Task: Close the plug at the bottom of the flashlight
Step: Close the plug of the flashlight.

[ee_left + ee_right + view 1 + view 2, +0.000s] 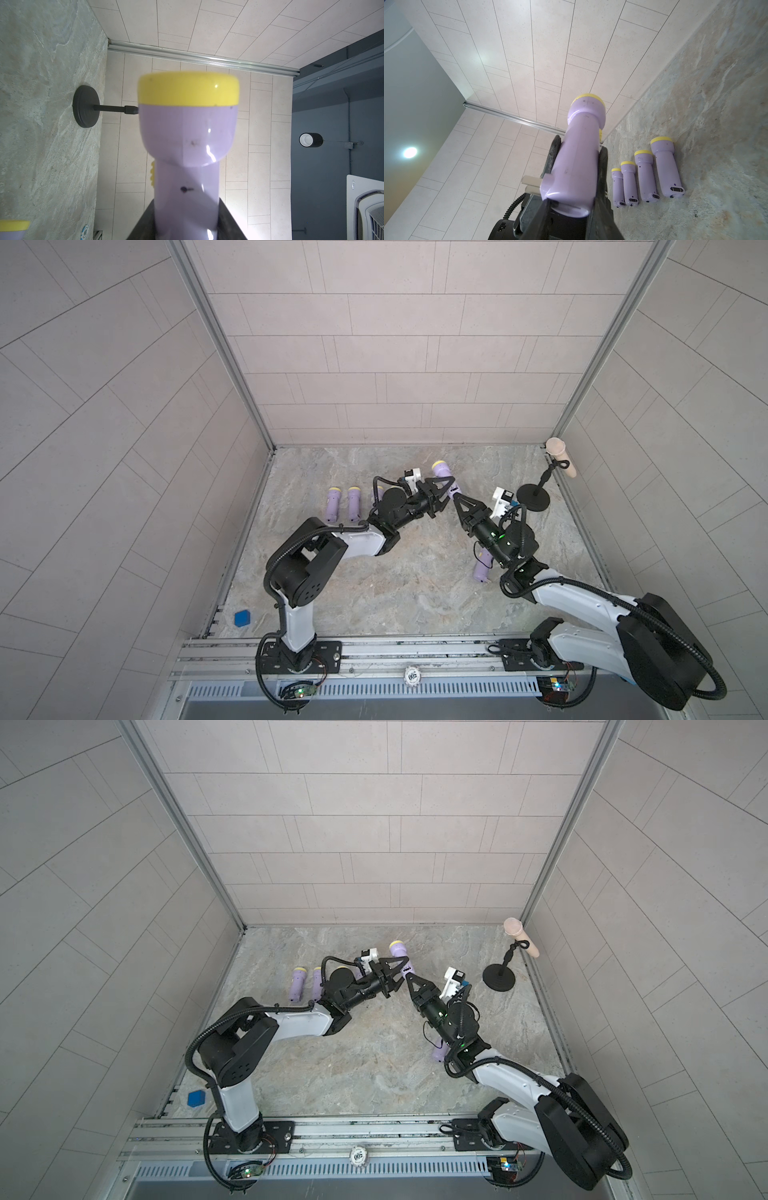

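1. Mid-air over the tabletop (pixel 415 593), my left gripper (pixel 449 489) is clamped hard across the barrel of the lilac flashlight (pixel 579 158), with its yellow head aimed toward the back wall.
2. The plug (pixel 547 179) at the base stands unfolded, and its two prongs (pixel 531 189) jut out sideways.
3. My right gripper (pixel 457 497) has its jaws part-way apart on either side of that base. I cannot tell whether they press on the plastic.
4. Risk one: if the jaws close on the glossy base and not on the prongs, the plug will likely stay out.
5. Risk two: an off-axis push on the prongs could twist the smooth barrel in the left gripper. The flashlight could then slip and drop to the tabletop.
6. Risk three: a finger skidding off the narrow prongs could bend them or jam the hinge half-shut.
7. Risk four: a dropped flashlight might roll into the spare flashlights (pixel 646 176) lying in a row nearby.
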{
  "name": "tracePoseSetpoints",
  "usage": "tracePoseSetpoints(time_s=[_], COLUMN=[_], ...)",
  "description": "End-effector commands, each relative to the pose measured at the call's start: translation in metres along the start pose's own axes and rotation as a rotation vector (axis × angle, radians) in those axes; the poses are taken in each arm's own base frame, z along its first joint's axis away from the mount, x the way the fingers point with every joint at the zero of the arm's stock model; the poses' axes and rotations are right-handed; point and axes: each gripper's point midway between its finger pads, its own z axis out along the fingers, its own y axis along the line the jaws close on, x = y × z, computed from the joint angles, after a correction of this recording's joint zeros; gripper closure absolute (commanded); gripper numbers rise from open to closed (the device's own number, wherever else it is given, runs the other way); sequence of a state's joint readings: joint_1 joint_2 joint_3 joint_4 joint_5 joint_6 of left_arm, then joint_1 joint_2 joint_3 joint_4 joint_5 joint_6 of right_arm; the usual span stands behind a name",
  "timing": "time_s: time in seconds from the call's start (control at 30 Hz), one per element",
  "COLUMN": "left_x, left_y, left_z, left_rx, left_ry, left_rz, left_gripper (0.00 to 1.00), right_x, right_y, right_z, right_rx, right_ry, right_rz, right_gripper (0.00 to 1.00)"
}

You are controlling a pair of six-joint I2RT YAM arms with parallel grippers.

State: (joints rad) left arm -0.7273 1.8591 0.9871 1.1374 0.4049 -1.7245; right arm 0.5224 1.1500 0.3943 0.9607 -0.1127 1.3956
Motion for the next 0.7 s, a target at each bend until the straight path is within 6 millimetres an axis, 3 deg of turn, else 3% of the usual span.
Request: tracePoseSetpoints(time_s=[0.0,0.67], left_x=[0.018,0.026], left_y=[-0.015,-0.025], left_z=[0.004,0.006], left_rx=[0.056,0.078], left_ry=[0.067,0.084], left_rz=[-0.008,-0.007], left_gripper=[1.00,1.00], right_x=[-0.007,-0.007], right_y=[0.019,0.019], right_z=[-0.002,-0.001], right_rx=[-0.063,-0.056], right_ry=[-0.023,-0.023], right_rz=[0.003,-0.002], right_gripper=[0.65,0.74])
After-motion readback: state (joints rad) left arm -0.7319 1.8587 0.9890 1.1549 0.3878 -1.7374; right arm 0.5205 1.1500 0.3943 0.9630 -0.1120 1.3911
